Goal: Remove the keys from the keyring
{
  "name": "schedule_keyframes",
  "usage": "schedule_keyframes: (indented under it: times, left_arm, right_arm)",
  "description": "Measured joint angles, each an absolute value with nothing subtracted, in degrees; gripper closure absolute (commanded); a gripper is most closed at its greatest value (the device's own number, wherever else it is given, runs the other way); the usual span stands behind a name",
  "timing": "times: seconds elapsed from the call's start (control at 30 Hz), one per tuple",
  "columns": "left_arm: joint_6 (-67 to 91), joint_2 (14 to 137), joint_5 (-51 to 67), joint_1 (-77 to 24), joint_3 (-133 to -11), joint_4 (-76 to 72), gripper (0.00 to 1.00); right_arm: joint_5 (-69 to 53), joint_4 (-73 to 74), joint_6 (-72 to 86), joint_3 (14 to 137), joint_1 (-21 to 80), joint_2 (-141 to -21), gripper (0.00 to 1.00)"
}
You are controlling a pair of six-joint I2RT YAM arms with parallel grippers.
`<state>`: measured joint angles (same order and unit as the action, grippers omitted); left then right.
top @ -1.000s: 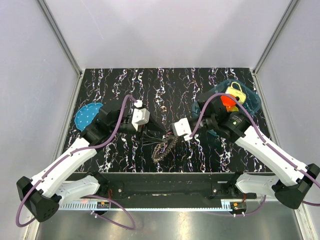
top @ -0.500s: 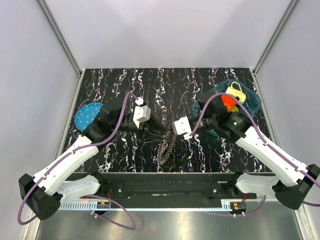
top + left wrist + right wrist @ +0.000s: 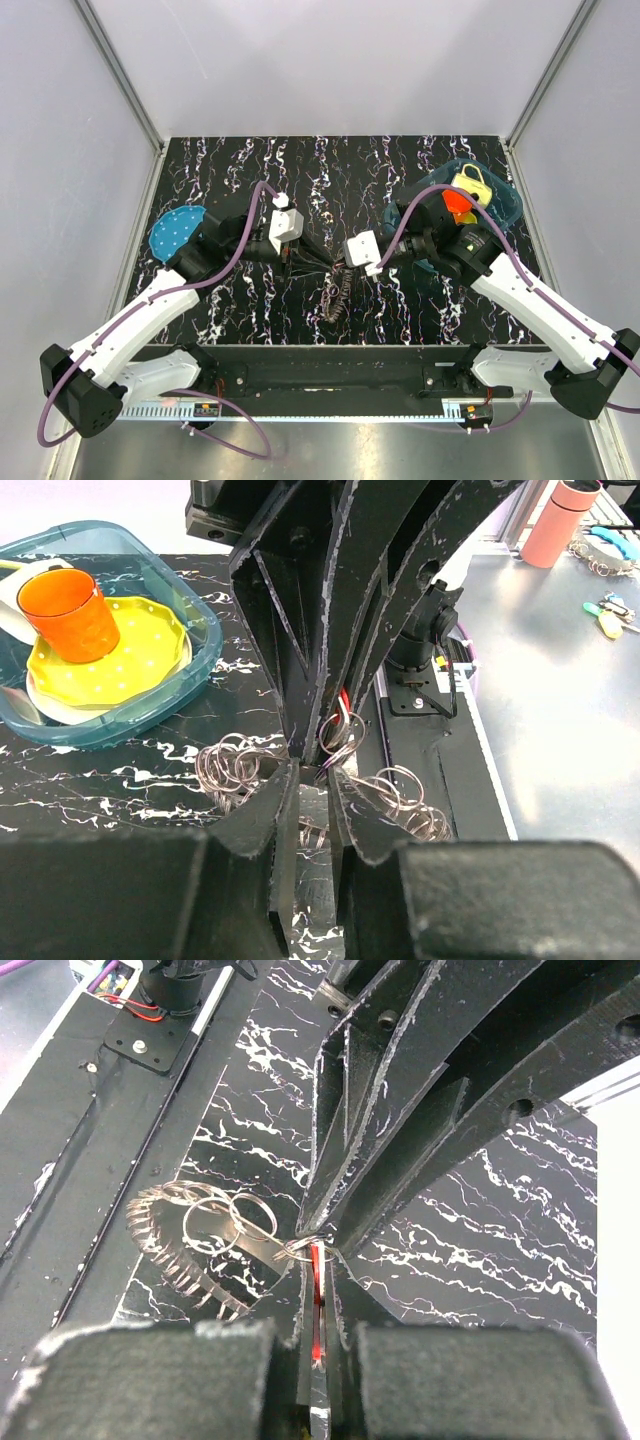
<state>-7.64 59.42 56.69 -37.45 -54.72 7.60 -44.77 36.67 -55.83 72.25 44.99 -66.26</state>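
The keys [image 3: 335, 298] hang in a dull grey-brown toothed bunch between my two grippers at the table's middle front. They fan out to the left in the right wrist view [image 3: 170, 1255]. My right gripper [image 3: 318, 1260] is shut on the thin red piece [image 3: 318, 1305], just below the keyring [image 3: 305, 1250]. My left gripper [image 3: 313, 780] is closed to a narrow gap with the ring wire at its tips. Loops of rings [image 3: 410, 795] spread to both sides. In the top view the left gripper [image 3: 308, 258] and right gripper [image 3: 338, 264] meet tip to tip.
A blue tray [image 3: 505, 205] at the back right holds an orange cup [image 3: 457, 203] and a yellow object [image 3: 470, 182]. A blue round disc [image 3: 172, 232] lies at the left edge. The black front rail [image 3: 330, 365] runs below the keys.
The left gripper has moved in to the right gripper, which has stayed almost still. The bunch of keys has swung a little from a hanging loop into a slightly narrower hanging bunch.
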Motion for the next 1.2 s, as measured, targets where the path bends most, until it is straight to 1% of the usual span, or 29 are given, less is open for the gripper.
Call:
schedule_keyframes:
  times: [0.07, 0.2, 0.27, 0.47, 0.6, 0.63, 0.73, 1.0, 1.2]
  left_arm:
    - [-7.62, 59.42, 56.6, -37.45, -54.72, 7.62, 0.75]
    - [-7.29, 59.42, 56.6, -37.45, -54.72, 7.66, 0.73]
    - [-7.18, 59.42, 56.62, -37.45, -54.72, 7.62, 0.7]
    - [-6.42, 60.07, 57.25, -37.43, -54.72, 7.16, 0.69]
    - [-5.78, 60.82, 57.56, -37.28, -54.72, 6.39, 0.77]
    - [-5.67, 60.95, 57.58, -37.21, -54.72, 6.28, 0.85]
    - [-5.48, 61.25, 57.39, -37.08, -54.72, 6.24, 0.99]
    - [-3.49, 61.12, 55.66, -37.01, -54.52, 5.48, 1.0]
    - [5.85, 59.51, 55.66, -37.04, -49.25, -4.4, 1.0]
  right_arm:
    - [-44.53, 36.67, -55.31, 72.25, 44.99, -66.26, 1.0]
    - [-43.94, 36.45, -54.59, 72.25, 44.99, -66.26, 1.0]
    - [-43.59, 36.25, -54.37, 72.25, 44.99, -66.26, 1.0]
    - [-42.72, 36.32, -53.82, 72.27, 44.99, -66.26, 1.0]
    - [-42.19, 36.45, -53.45, 72.27, 44.99, -66.26, 1.0]
    - [-42.09, 36.56, -53.3, 72.27, 44.99, -66.26, 1.0]
    - [-42.13, 37.06, -52.82, 72.27, 44.99, -66.26, 1.0]
    - [-40.75, 36.4, -51.29, 71.75, 44.99, -65.32, 1.0]
    - [-39.42, 33.15, -50.46, 68.73, 44.97, -62.83, 1.0]
